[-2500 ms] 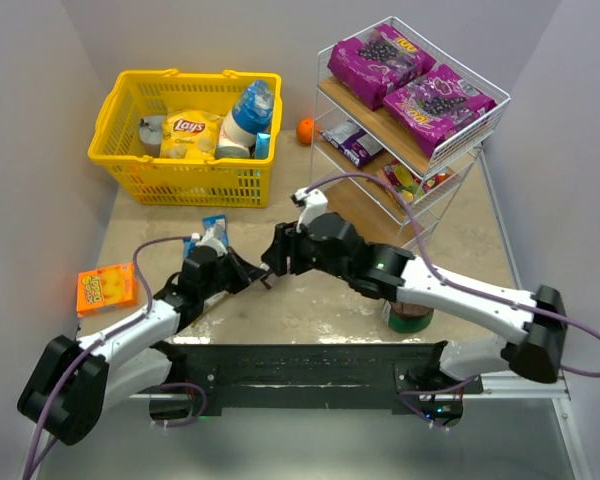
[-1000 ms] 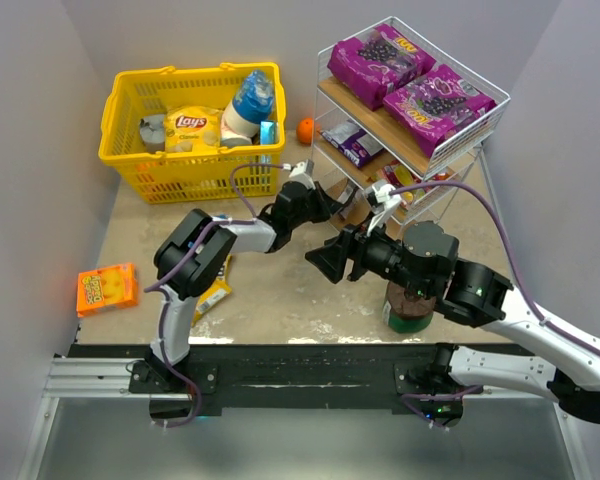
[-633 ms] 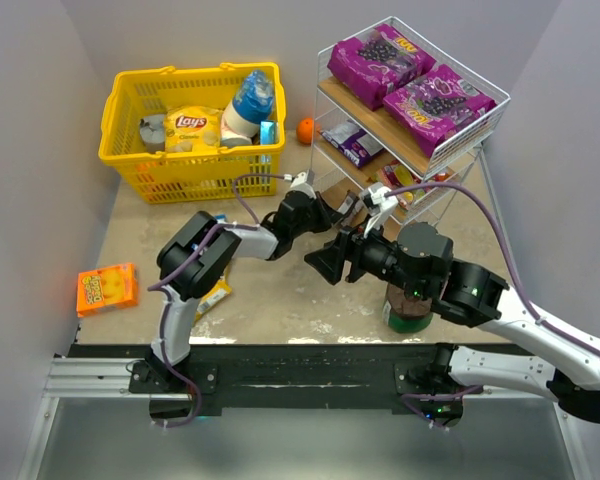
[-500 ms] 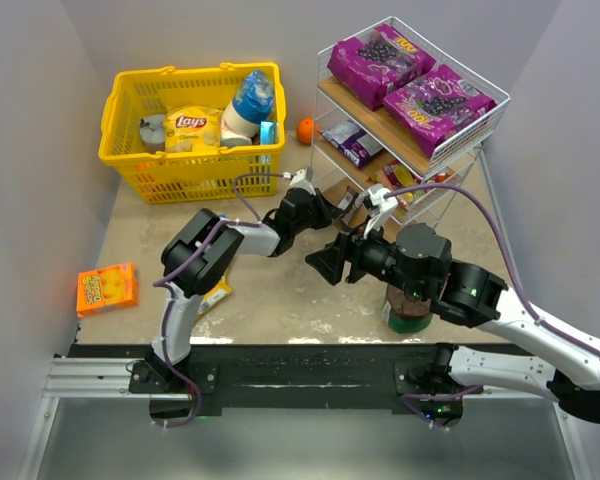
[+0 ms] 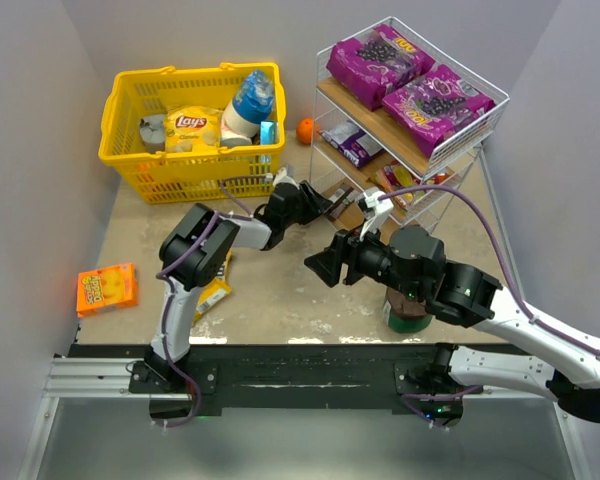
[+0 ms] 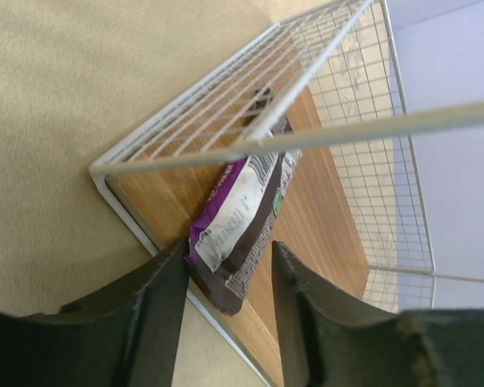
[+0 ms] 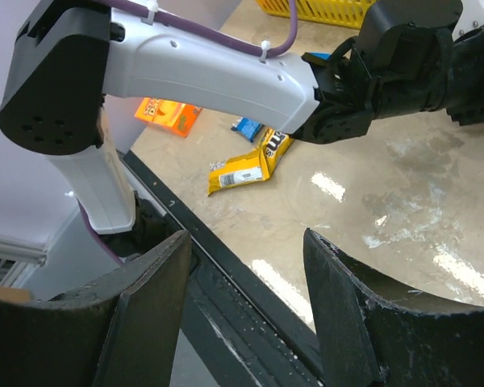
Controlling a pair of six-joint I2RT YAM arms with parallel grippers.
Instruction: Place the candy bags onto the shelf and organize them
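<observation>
left end effector [image 6: 228,246] apart | right end effector [image 7: 246,235] apart — candy bag [image 6: 238,201] behind shelf wire [image 6: 226,85]

white-and-black left arm [image 5: 242,232] folded sharply at elbow, forearm reaching forward-right, black two-finger left gripper [image 6: 226,258] jaws parted, white-and-black right arm [image 5: 500,310] stretched leftward across the middle, black two-finger right gripper [image 7: 246,242] jaws apart, nothing between them

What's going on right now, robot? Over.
Left tool open at bottom tier of shelf, purple candy bag lying on it. Right tool open, empty. Yellow candy bag on table, unshelved.
</observation>
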